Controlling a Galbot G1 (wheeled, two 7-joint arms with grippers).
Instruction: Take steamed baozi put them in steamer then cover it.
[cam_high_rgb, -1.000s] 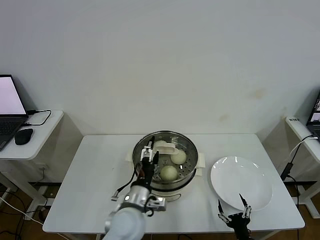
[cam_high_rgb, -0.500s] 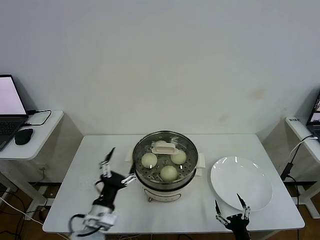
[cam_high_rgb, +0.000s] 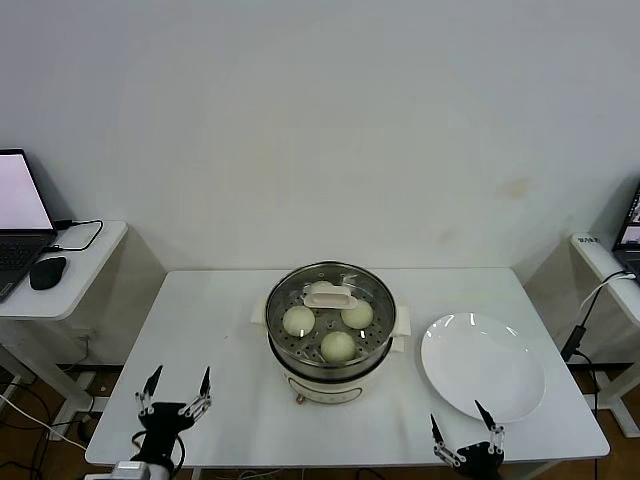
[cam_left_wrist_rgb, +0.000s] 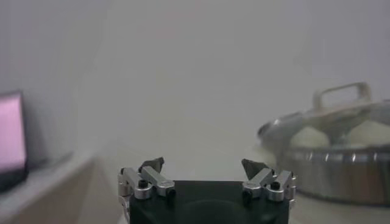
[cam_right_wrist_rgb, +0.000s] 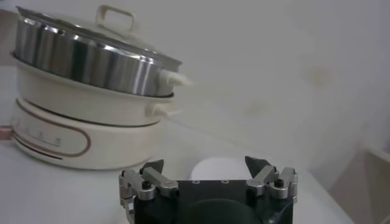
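The steamer (cam_high_rgb: 330, 372) stands at the table's middle with the glass cover (cam_high_rgb: 372, 296) lying on it, cream handle (cam_high_rgb: 329, 296) on top. Through the glass three baozi (cam_high_rgb: 298, 320) show on the tray; a further pale shape sits partly under the handle. My left gripper (cam_high_rgb: 180, 376) hangs open and empty at the front left edge of the table, well away from the steamer. In the left wrist view the gripper (cam_left_wrist_rgb: 203, 164) holds nothing, with the covered steamer (cam_left_wrist_rgb: 341, 173) off to one side. My right gripper (cam_high_rgb: 457, 420) is open and empty at the front right, near the plate.
A flat white plate (cam_high_rgb: 483, 365) lies to the right of the steamer and shows beyond my right gripper (cam_right_wrist_rgb: 205, 163), with the steamer (cam_right_wrist_rgb: 91, 67) farther off. A laptop (cam_high_rgb: 18, 215) and mouse sit on a side table at the left.
My left gripper has pulled back from the cover's handle to the table's front left edge. The cover stays on the steamer. The right gripper has barely moved.
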